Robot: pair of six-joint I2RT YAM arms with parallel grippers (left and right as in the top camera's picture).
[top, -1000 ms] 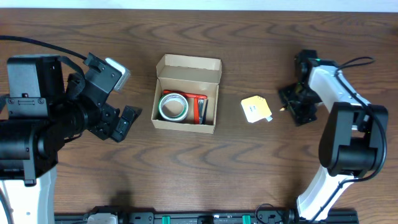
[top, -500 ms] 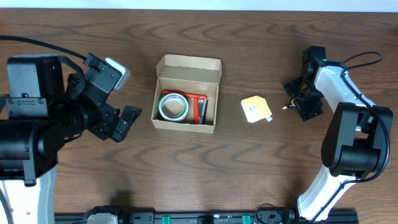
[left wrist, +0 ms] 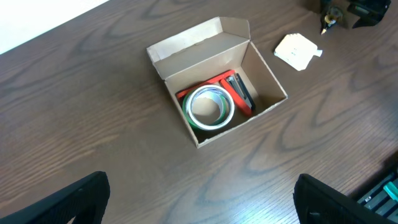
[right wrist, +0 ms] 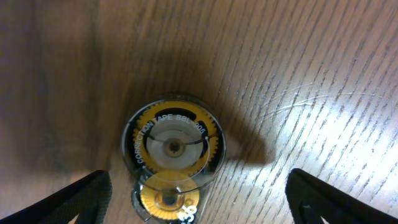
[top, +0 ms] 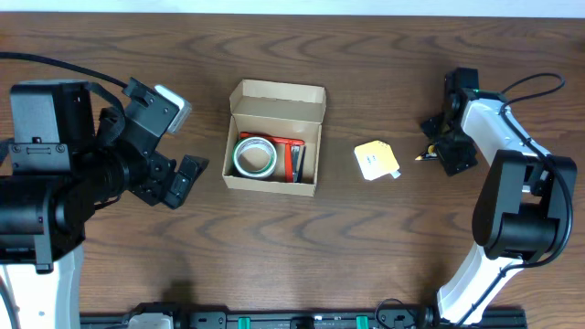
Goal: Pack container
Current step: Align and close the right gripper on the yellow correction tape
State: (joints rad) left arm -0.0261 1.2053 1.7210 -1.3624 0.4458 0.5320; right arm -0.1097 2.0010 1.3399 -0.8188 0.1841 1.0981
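The container (top: 273, 137) is a tan cardboard box at mid-table with its lid flap up at the back. Inside lie a green-and-white tape roll (top: 254, 157) and a red item (top: 293, 161). The left wrist view shows the container (left wrist: 267, 81) and the roll (left wrist: 211, 107) too. My right gripper (right wrist: 199, 208) is open and low over a clear correction-tape dispenser (right wrist: 173, 149) with yellow gears, which lies between its fingers. In the overhead view this gripper (top: 442, 146) hides most of the dispenser. My left gripper (top: 175, 181) is open and empty, left of the box.
A yellow sticky-note pad (top: 376, 160) lies on the wood table between the box and my right gripper. It also shows in the left wrist view (left wrist: 298, 50). The table's far edge runs along the top of the overhead view.
My right gripper has shifted a little to the right, away from the note pad, and then nearly settled. The left arm and the box have not moved.
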